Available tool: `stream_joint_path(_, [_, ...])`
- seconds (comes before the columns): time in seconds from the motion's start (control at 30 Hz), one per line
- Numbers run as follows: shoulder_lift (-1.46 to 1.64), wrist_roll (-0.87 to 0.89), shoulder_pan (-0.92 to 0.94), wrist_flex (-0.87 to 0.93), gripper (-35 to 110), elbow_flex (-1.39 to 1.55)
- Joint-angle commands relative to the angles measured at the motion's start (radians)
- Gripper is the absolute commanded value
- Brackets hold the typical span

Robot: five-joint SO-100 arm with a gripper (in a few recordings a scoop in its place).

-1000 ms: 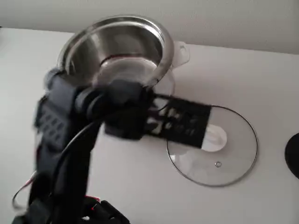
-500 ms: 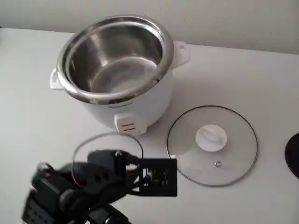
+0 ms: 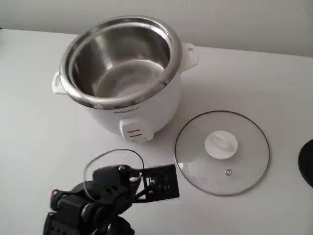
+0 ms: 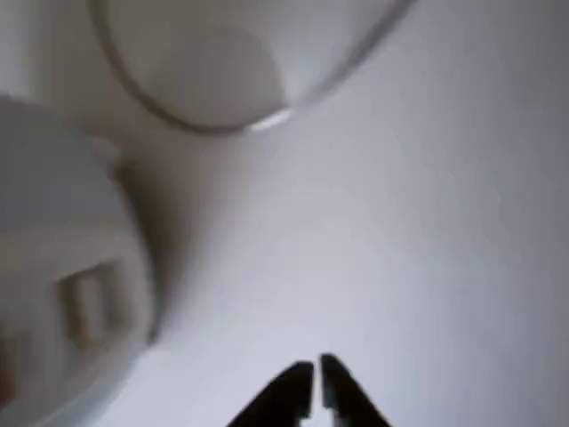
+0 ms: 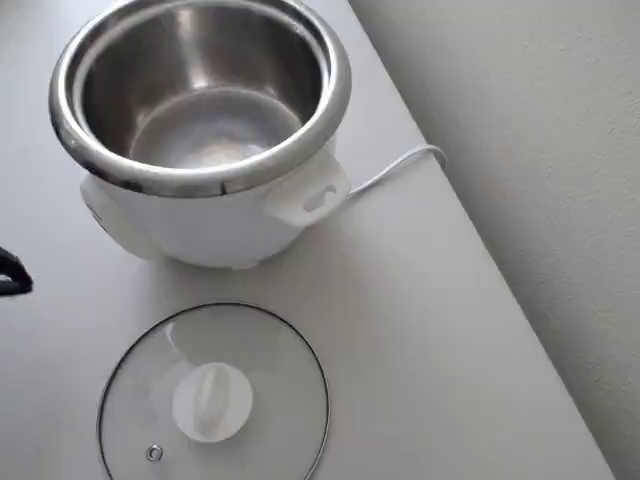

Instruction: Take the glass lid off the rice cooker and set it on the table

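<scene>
The rice cooker (image 3: 122,73) stands uncovered, its steel inner pot bare, also seen from above in the overhead view (image 5: 200,100). The glass lid (image 3: 244,161) lies flat on the table (image 3: 254,78) in front of the cooker in the fixed view, white knob up. In the overhead view the lid (image 5: 260,350) lies in front of the cooker. My gripper (image 3: 168,183) hovers low over the table, left of the lid and in front of the cooker's switch panel, apart from both. In the wrist view its fingertips (image 4: 313,378) sit together, holding nothing, with the lid's rim (image 4: 240,107) ahead and the cooker (image 4: 62,294) at left.
A dark round object (image 3: 308,161) pokes in at the right edge of the fixed view. The cooker's white cord (image 5: 400,165) runs off the table's far edge toward the wall. Bare table (image 5: 420,350) stretches beside the lid.
A second ago my arm reached over the lid's knob. It has since swung back to the lower left, leaving the lid lying on the table.
</scene>
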Motion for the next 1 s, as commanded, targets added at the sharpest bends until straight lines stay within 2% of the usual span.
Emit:
stream_joint_path(0.0, [0.009, 0.109, 0.006, -0.072, 0, 0.097])
stream_joint_path(0.3, [0.009, 0.186, 0.041, -0.066, 0, 0.095])
stream_joint_path(0.97, [0.009, 0.187, 0.043, -0.066, 0, 0.095])
